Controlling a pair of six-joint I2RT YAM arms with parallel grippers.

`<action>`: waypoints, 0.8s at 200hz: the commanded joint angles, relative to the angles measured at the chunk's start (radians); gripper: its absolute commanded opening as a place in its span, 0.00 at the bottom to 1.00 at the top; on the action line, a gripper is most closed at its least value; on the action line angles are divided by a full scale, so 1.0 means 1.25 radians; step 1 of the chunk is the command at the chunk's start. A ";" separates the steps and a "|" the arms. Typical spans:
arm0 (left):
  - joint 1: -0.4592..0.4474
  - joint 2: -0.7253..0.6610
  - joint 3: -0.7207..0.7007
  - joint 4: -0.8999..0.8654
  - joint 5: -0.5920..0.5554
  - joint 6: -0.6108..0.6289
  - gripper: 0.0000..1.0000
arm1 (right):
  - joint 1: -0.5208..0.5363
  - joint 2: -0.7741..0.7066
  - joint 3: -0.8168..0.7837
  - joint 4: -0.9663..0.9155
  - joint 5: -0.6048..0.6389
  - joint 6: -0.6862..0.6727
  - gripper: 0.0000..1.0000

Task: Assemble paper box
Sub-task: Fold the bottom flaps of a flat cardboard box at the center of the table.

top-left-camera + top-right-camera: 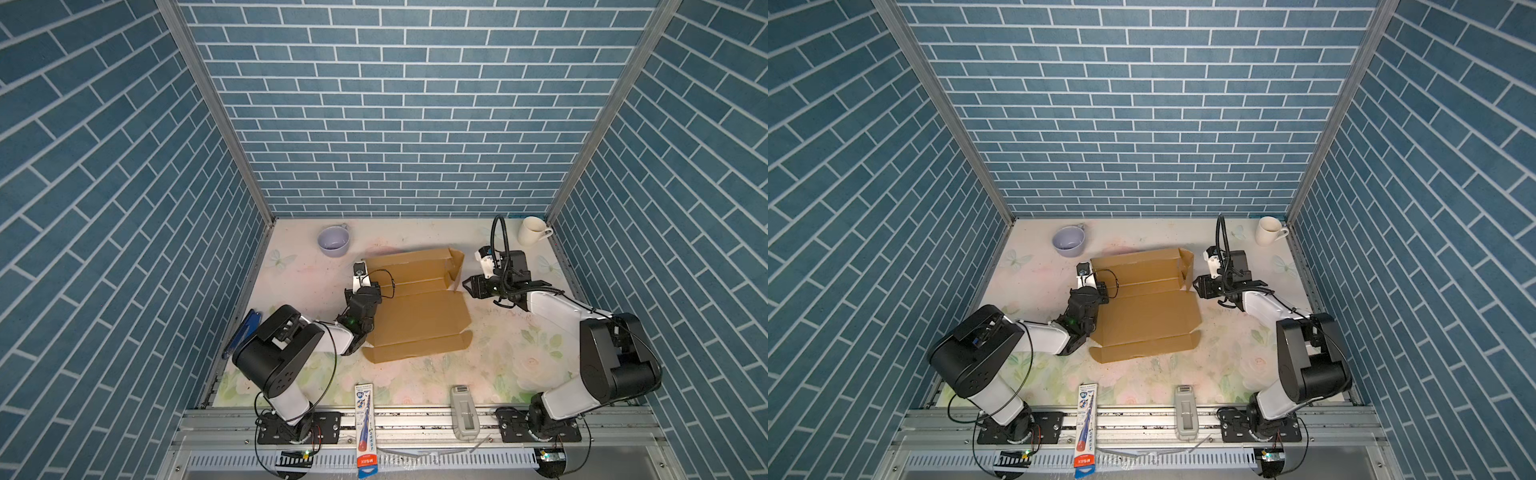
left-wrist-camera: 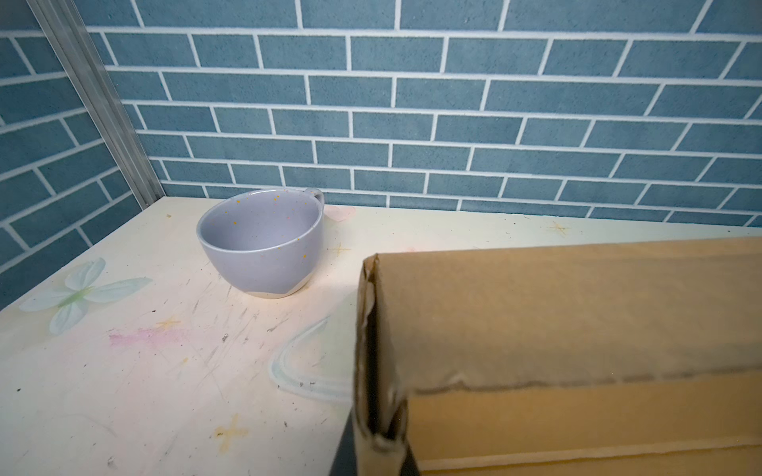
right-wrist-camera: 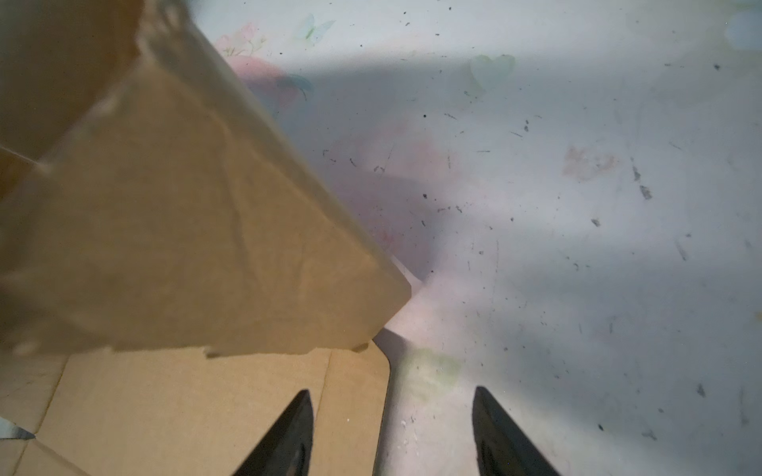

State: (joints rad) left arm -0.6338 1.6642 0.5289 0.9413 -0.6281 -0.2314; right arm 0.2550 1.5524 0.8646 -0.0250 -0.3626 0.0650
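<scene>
The paper box [image 1: 419, 316] [image 1: 1146, 320] is a brown cardboard sheet lying mid-table, its far panels folded up into a low wall. My left gripper [image 1: 362, 279] [image 1: 1090, 279] sits at the sheet's left side. In the left wrist view it [image 2: 371, 449] is shut on the doubled cardboard edge of the box [image 2: 577, 309]. My right gripper [image 1: 467, 286] [image 1: 1196, 286] hovers at the box's right edge, beside a raised end flap. Seen from the right wrist, it [image 3: 391, 395] stands open: one finger is over the flat cardboard [image 3: 185, 247], the other over the table, and nothing is held.
A lilac mug [image 1: 333, 241] [image 2: 264, 243] stands at the back left, close to the box's far left corner. At the back right stands a white mug [image 1: 533, 231]. A pen package [image 1: 365, 424] and a grey device [image 1: 464, 411] lie on the front rail. A blue object [image 1: 245, 332] leans at the left wall.
</scene>
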 commanded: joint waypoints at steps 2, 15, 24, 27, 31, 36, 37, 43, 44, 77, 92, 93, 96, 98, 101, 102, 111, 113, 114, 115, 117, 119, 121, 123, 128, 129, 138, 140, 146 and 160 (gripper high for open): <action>-0.004 -0.011 0.001 -0.052 0.000 -0.001 0.00 | -0.001 0.010 0.040 0.030 -0.049 -0.090 0.63; -0.004 -0.015 -0.002 -0.052 -0.001 0.001 0.00 | -0.006 0.007 0.031 0.051 -0.070 -0.110 0.63; -0.003 -0.016 -0.003 -0.053 0.000 0.000 0.00 | -0.011 0.006 0.023 0.070 -0.088 -0.126 0.64; -0.004 -0.016 -0.003 -0.054 0.000 0.001 0.00 | -0.012 0.006 0.022 0.076 -0.094 -0.131 0.64; -0.004 -0.016 -0.002 -0.054 0.000 0.001 0.00 | -0.014 0.006 0.020 0.082 -0.100 -0.137 0.65; -0.004 -0.018 -0.002 -0.053 0.001 -0.001 0.00 | -0.016 0.007 0.019 0.088 -0.107 -0.145 0.65; -0.004 -0.018 -0.003 -0.053 0.001 -0.001 0.00 | -0.017 0.007 0.018 0.090 -0.108 -0.146 0.65; -0.004 -0.017 -0.004 -0.054 0.001 -0.002 0.00 | -0.022 0.008 0.014 0.104 -0.118 -0.152 0.65; -0.004 -0.018 -0.003 -0.055 0.001 -0.002 0.00 | -0.023 0.009 0.014 0.106 -0.119 -0.152 0.66; -0.004 -0.018 -0.006 -0.054 0.003 -0.006 0.00 | -0.061 0.029 0.019 0.151 -0.209 -0.169 0.68; -0.004 -0.018 -0.007 -0.055 0.003 -0.006 0.00 | -0.072 0.045 0.038 0.141 -0.236 -0.180 0.69; -0.004 -0.018 -0.006 -0.055 0.003 -0.006 0.00 | -0.073 0.046 0.039 0.139 -0.238 -0.180 0.69; -0.003 -0.019 -0.007 -0.055 0.003 -0.006 0.00 | -0.074 0.050 0.044 0.136 -0.242 -0.183 0.69; -0.003 -0.018 -0.007 -0.055 0.003 -0.006 0.00 | -0.075 0.052 0.046 0.134 -0.245 -0.184 0.69; -0.003 -0.019 -0.007 -0.055 0.004 -0.005 0.00 | -0.076 0.055 0.051 0.132 -0.250 -0.186 0.69; -0.003 -0.020 -0.007 -0.055 0.003 -0.006 0.00 | -0.075 0.057 0.053 0.130 -0.252 -0.187 0.69; -0.004 -0.020 -0.006 -0.053 0.005 -0.005 0.00 | -0.076 0.066 0.063 0.122 -0.261 -0.192 0.69; -0.004 -0.020 -0.006 -0.053 0.005 -0.006 0.00 | -0.076 0.067 0.065 0.121 -0.262 -0.194 0.70; -0.004 -0.020 -0.007 -0.053 0.005 -0.006 0.00 | -0.076 0.068 0.066 0.119 -0.263 -0.195 0.70; -0.004 -0.020 -0.006 -0.054 0.004 -0.006 0.00 | -0.076 0.069 0.068 0.119 -0.265 -0.196 0.70; -0.004 -0.020 -0.006 -0.054 0.006 -0.006 0.00 | -0.076 0.070 0.068 0.118 -0.266 -0.198 0.70; -0.004 -0.021 -0.007 -0.053 0.006 -0.005 0.00 | -0.077 0.072 0.071 0.117 -0.268 -0.199 0.70; -0.003 -0.021 -0.006 -0.053 0.006 -0.005 0.00 | -0.077 0.073 0.072 0.115 -0.270 -0.201 0.70; -0.003 -0.021 -0.007 -0.054 0.006 -0.006 0.00 | -0.077 0.074 0.074 0.113 -0.271 -0.203 0.70; -0.004 -0.022 -0.007 -0.054 0.006 -0.006 0.00 | -0.077 0.077 0.078 0.108 -0.276 -0.208 0.70; -0.004 -0.022 -0.006 -0.054 0.007 -0.006 0.00 | -0.077 0.078 0.079 0.108 -0.276 -0.209 0.70; -0.004 -0.022 -0.005 -0.056 0.007 -0.006 0.00 | -0.077 0.083 0.087 0.098 -0.282 -0.218 0.70; -0.004 -0.022 -0.005 -0.056 0.007 -0.006 0.00 | -0.076 0.084 0.088 0.097 -0.283 -0.220 0.70; -0.005 -0.022 -0.004 -0.058 0.007 -0.006 0.00 | -0.076 0.087 0.093 0.093 -0.289 -0.225 0.70; -0.003 -0.022 -0.003 -0.060 0.007 -0.006 0.00 | -0.078 0.091 0.099 0.086 -0.299 -0.235 0.70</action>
State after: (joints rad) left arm -0.6338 1.6485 0.5289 0.9173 -0.6266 -0.2317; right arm 0.1589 1.6531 0.9333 0.1062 -0.6716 -0.1345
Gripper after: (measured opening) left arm 0.091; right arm 0.698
